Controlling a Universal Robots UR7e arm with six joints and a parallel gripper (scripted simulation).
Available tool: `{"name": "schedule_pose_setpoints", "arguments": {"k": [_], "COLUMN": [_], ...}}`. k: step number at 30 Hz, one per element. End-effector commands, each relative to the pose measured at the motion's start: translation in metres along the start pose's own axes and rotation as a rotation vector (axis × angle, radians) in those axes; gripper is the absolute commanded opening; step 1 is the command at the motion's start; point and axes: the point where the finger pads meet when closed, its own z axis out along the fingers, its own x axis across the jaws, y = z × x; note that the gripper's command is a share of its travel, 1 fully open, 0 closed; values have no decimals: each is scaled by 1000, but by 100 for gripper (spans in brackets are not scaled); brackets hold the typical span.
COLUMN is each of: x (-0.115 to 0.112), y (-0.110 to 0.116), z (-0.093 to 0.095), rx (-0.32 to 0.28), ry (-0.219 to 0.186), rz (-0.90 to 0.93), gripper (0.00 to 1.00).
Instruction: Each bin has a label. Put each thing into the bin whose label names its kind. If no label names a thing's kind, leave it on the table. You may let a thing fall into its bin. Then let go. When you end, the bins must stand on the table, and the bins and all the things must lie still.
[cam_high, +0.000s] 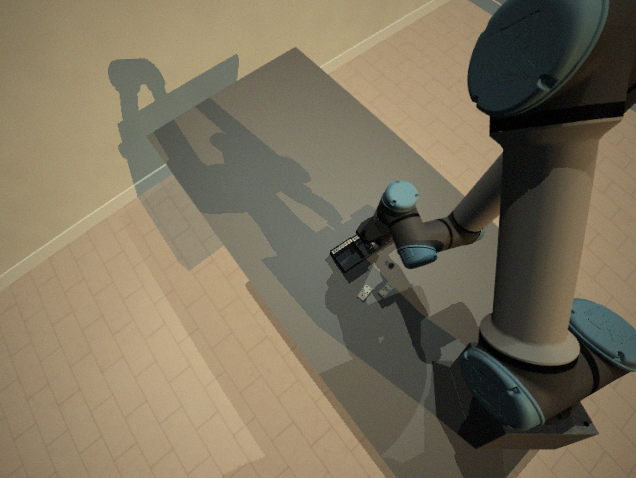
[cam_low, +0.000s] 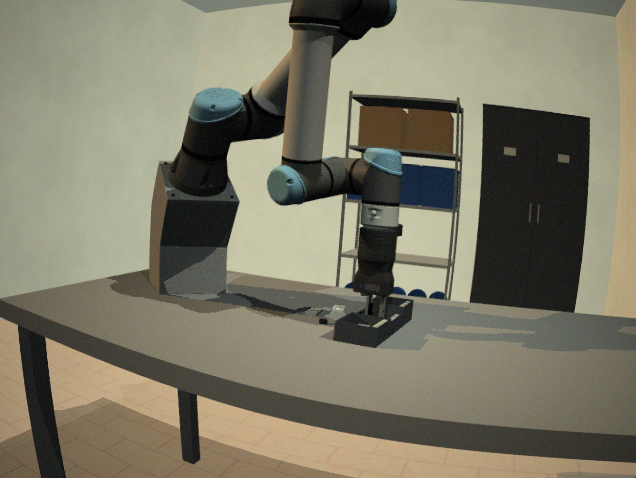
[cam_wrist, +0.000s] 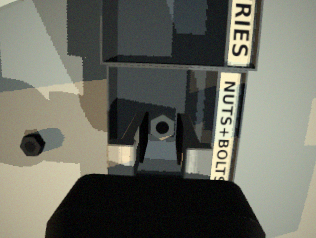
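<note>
My gripper (cam_low: 375, 312) (cam_wrist: 162, 127) is open, its fingertips down inside the NUTS+BOLTS bin (cam_wrist: 145, 85). A silver hex nut (cam_wrist: 154, 127) shows between the fingers with a gap on each side; its exact height over the bin floor cannot be told. The bin with a label ending in RIES (cam_wrist: 145, 30) adjoins it and shows nothing inside in the wrist view. A dark hex-headed piece (cam_high: 390, 265) (cam_low: 322, 321) (cam_wrist: 32, 144) stands on the table beside the bins. Two white dominoes, one (cam_high: 364, 292) (cam_low: 337, 308) and another (cam_high: 385, 290) (cam_low: 313, 310), lie on the table.
The dark bins form a row, and their low walls stand close around the fingers. The third bin is mostly hidden by the arm and gripper. The robot's pedestal (cam_low: 192, 267) stands at the table's other end. Arm shadows cross the grey table (cam_high: 329, 128) (cam_low: 257, 354).
</note>
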Motion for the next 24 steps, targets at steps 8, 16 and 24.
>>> {"name": "schedule_pose_setpoints", "arguments": {"k": [8,16,24], "x": [0,0,0], "y": [0,0,0], "z": [0,-3,-11], "rx": [0,0,0], "ry": [1,1,1], "rz": [0,0,0], "gripper": [64,64,64]}}
